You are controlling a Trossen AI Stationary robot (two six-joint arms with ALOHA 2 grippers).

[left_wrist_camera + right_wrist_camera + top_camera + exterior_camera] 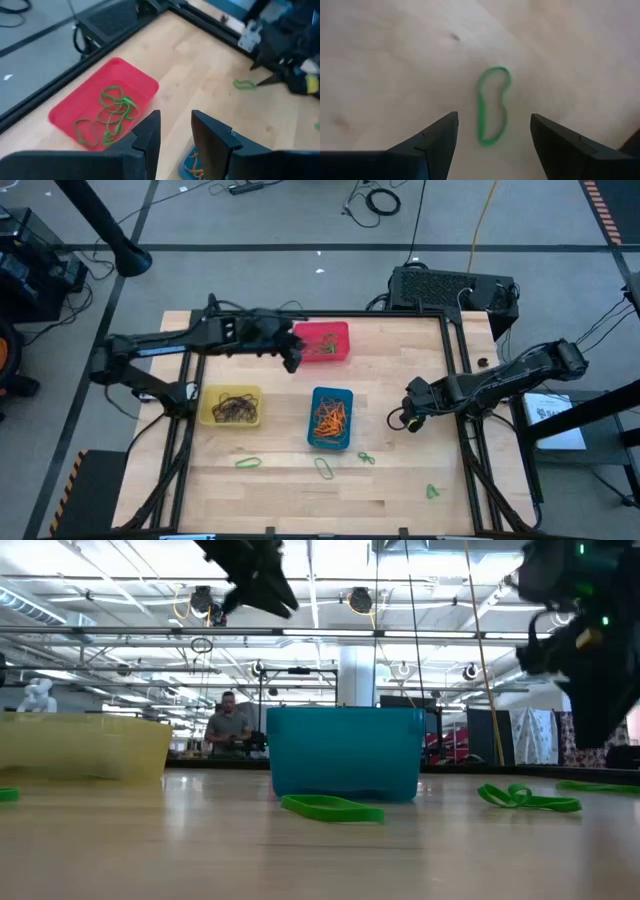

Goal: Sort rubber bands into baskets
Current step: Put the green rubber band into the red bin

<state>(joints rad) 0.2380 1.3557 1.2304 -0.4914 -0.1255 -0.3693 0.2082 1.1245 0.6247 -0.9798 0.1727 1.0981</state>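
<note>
The red basket (pixel 341 330) at the far middle holds several green rubber bands (pixel 113 112). The yellow basket (pixel 208 406) holds dark bands, and the blue basket (pixel 318 395) holds orange ones. My left gripper (pixel 292 360) hovers open and empty at the red basket's near left corner, raised well above the table (pixel 255 575). My right gripper (pixel 408 418) points down, right of the blue basket. It is open, and its fingers stand above a green band (pixel 480 110) that lies flat on the table.
More green bands lie loose on the wood near the front edge (pixel 247 463), (pixel 325 468), (pixel 366 458), and one at the front right (pixel 432 492). A black frame rail (pixel 462 380) runs along the table's right side. A person sits far behind the table (pixel 230 725).
</note>
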